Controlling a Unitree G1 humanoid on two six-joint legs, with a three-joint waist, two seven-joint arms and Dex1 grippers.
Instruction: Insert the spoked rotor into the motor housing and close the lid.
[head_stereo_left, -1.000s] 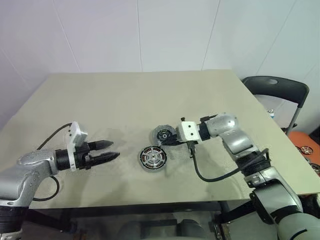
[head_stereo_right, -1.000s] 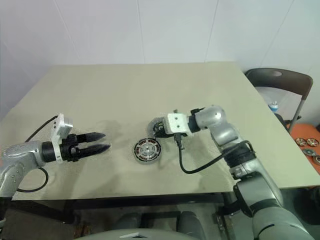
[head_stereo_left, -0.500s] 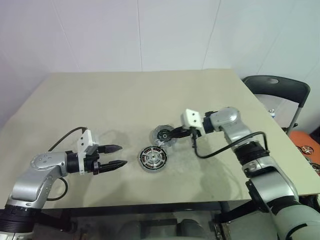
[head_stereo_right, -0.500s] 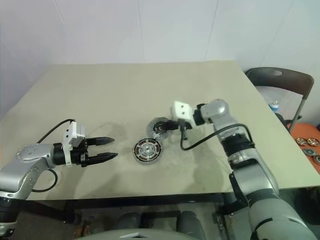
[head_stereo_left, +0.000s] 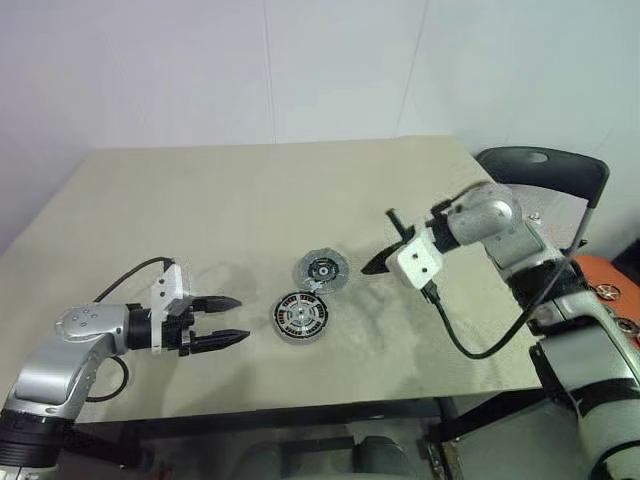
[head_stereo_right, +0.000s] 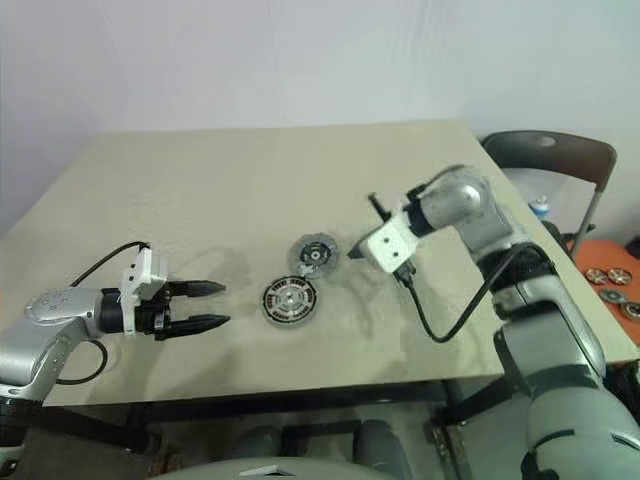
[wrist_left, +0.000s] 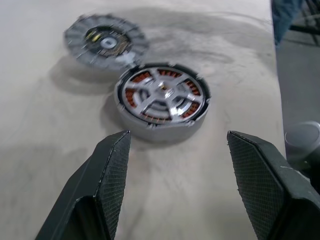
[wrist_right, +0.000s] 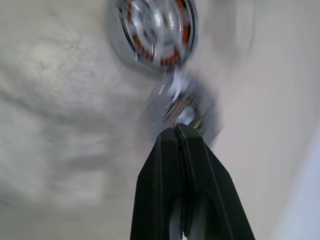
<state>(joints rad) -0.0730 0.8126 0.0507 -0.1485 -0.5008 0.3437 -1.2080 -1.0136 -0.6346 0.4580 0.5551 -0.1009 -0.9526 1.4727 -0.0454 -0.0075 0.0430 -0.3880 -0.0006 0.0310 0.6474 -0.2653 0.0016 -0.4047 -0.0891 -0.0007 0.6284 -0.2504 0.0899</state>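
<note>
— On the tabletop (head_stereo_left: 200, 200), was the rotor (wrist_left: 162, 97) already seated in the housing (head_stereo_left: 302, 317)?
— It looked so; the lid (head_stereo_left: 322, 270) lay just beside it, not yet fitted.
— And the tools?
— Left tool (head_stereo_left: 232, 320) gaped empty near the housing; right tool (head_stereo_left: 372, 266) was pinched closed, empty, beside the lid.

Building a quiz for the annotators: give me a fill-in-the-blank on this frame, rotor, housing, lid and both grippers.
1. The spoked rotor sits inside the ____.
2. The lid lies flat on the ____, beside the motor housing.
3. The left gripper has its fingers ____.
4. The right gripper is shut and holds ____.

Missing words: motor housing; table; open; nothing
</note>
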